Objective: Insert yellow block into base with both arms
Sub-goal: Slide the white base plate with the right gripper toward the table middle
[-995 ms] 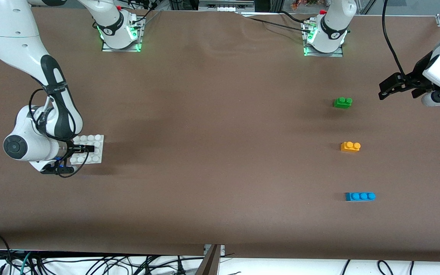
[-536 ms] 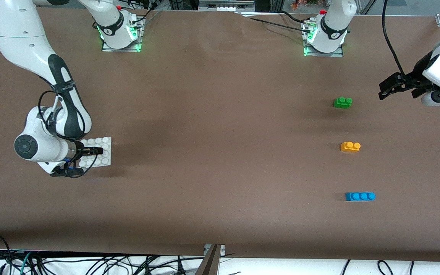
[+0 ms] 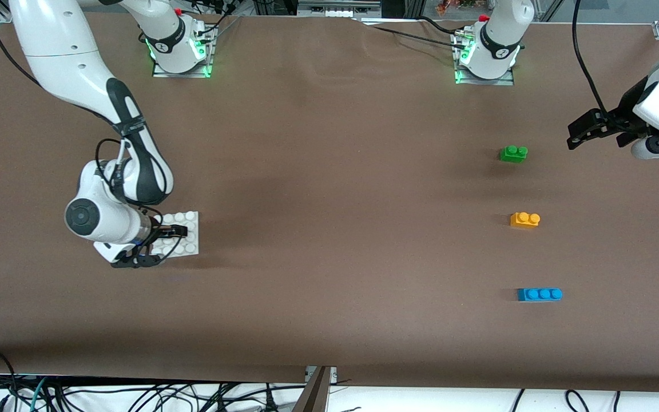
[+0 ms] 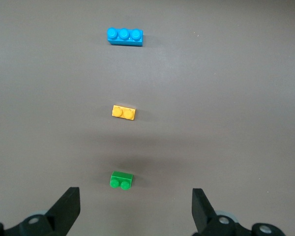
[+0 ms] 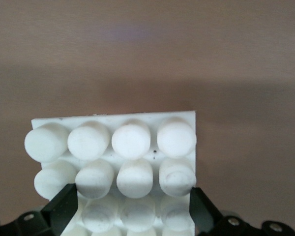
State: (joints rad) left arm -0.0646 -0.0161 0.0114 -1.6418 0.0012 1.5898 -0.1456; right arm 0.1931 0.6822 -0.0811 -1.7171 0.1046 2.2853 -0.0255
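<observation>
- Brown surface (image 3: 329, 257) was seen carrying three bricks toward the left arm's end.
- Yellow block (image 3: 524, 220) lay between green brick (image 3: 513, 153) and blue brick (image 3: 539, 294); judged light, rigid, best pinched across its sides.
- Left end effector (image 3: 584, 130) hung released, waiting.
- Right end effector (image 3: 165, 233) was open, pushing along the base (image 3: 189, 240).

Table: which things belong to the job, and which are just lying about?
Job:
- yellow block
- base, pushed along by open right gripper
- left gripper, open, waiting at its end of the table

Lying about:
- green block
- blue block
</observation>
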